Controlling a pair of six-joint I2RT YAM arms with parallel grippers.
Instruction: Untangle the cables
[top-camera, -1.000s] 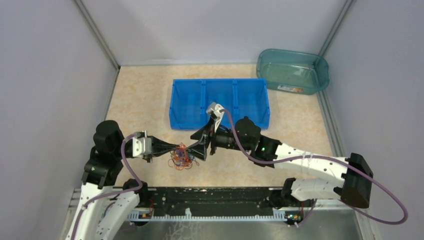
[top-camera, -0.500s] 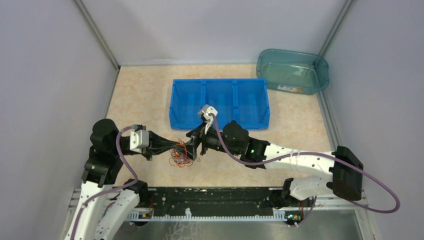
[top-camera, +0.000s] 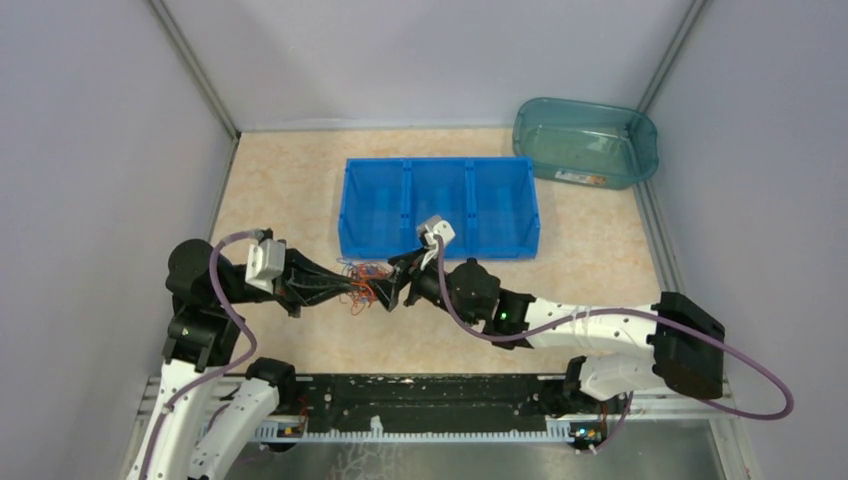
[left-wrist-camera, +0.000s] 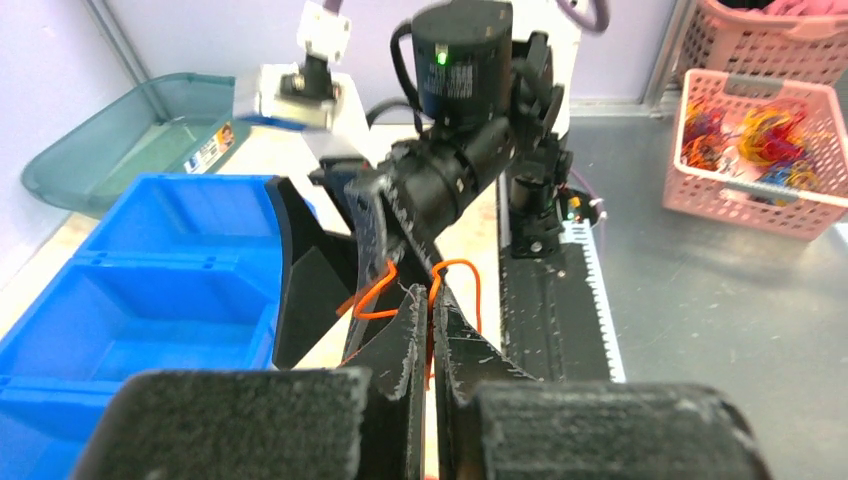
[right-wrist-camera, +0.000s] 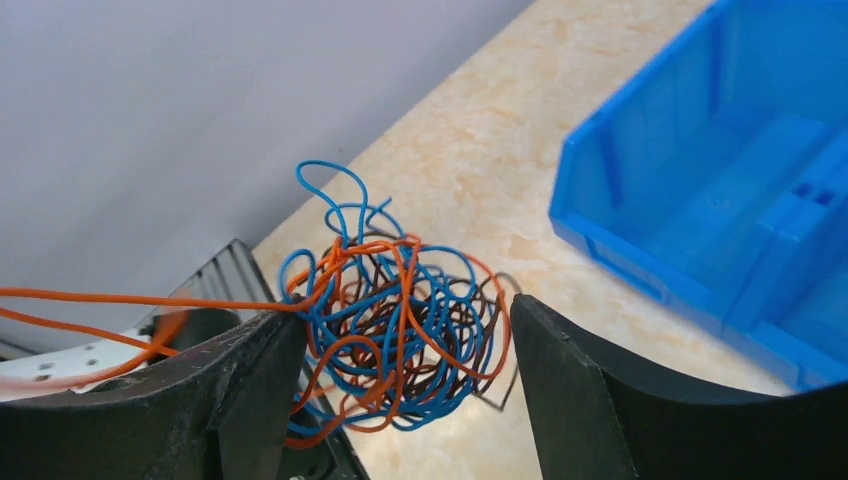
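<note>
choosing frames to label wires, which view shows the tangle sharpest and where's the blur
Right wrist: tangle sharp, orange strand at the left edge blurred. Left wrist: own fingers soft up close, only an orange loop shows. Top: even light, tangle tiny.

Left tool (left-wrist-camera: 432, 305) pinched tight; right tool (right-wrist-camera: 405, 325) spread wide, the two tip to tip

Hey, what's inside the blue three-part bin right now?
The blue bin shows only bare floors in all three compartments; the right wrist camera covers a bit of its near edge.
</note>
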